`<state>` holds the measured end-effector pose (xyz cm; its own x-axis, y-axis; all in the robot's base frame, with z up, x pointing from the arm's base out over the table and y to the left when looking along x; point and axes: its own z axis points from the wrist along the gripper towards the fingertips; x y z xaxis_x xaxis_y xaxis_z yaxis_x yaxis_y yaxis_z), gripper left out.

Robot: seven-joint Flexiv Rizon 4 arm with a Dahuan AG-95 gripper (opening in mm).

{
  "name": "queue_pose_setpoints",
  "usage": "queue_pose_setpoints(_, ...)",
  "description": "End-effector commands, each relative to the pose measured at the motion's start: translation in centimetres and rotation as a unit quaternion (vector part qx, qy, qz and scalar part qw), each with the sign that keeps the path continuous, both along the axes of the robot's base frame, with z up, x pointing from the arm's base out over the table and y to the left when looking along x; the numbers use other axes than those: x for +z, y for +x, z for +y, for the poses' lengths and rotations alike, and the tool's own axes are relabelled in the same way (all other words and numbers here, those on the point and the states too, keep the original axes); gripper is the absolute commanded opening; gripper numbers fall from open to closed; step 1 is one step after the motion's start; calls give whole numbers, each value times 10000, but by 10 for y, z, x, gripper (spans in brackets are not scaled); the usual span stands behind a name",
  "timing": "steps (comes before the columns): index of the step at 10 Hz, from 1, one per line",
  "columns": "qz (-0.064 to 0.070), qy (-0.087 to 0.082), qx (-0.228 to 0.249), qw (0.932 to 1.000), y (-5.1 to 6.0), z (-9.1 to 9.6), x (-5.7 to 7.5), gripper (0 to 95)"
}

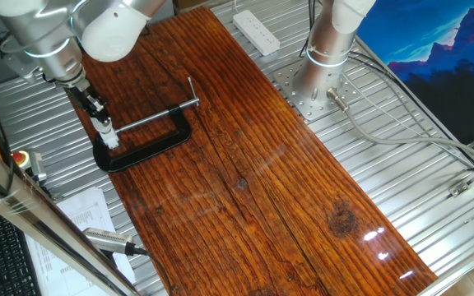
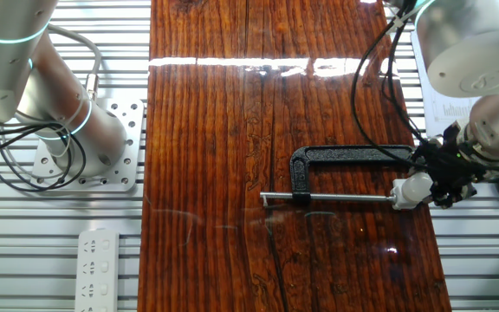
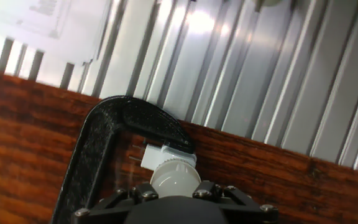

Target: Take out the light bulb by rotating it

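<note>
the pincer (image 1: 108,134) is sitting at the left edge of the table (image 1: 253,189), in the left-middle of one fixed view, directly over the end of the black c-clamp (image 1: 142,146). in the hand view the light bulb (image 3: 174,178) is showing at the bottom centre of the frame, its rounded top pointing toward the camera and its base seated in the small white socket (image 3: 156,154), which is lying against the curved arm of the c-clamp. in the other fixed view the bulb is appearing as a white shape at the right-middle, at the end of the steel screw rod (image 2: 332,198).

the dark fingers are appearing to press on either side of the bulb, so the pincer is reading as clamped on the light bulb, though the contact points themselves are cut off at the lower frame edge.

judged step: the grip-and-unscrew stage is in hand; the bulb is not yet out of the socket.

the next move is calling for rotation about the bulb's own axis with steady clamping pressure, followed by a straight pull away from the socket once the thread is releasing. the clamp is expected to be holding the socket fixed during turning.
</note>
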<state>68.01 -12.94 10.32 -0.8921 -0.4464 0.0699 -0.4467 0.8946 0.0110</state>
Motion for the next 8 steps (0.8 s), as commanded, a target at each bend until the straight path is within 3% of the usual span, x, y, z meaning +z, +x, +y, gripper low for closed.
queue_pose_setpoints(1,45,-71,721,9974,-1,1,0,0)
queue_pose_setpoints(3,71,-134,1174,9930,-1,1,0,0)
queue_pose_setpoints(6,110,-156,1987,9799,-1,3,-1,0)
queue_pose_setpoints(8,49,-167,2419,9702,-1,3,-1,0)
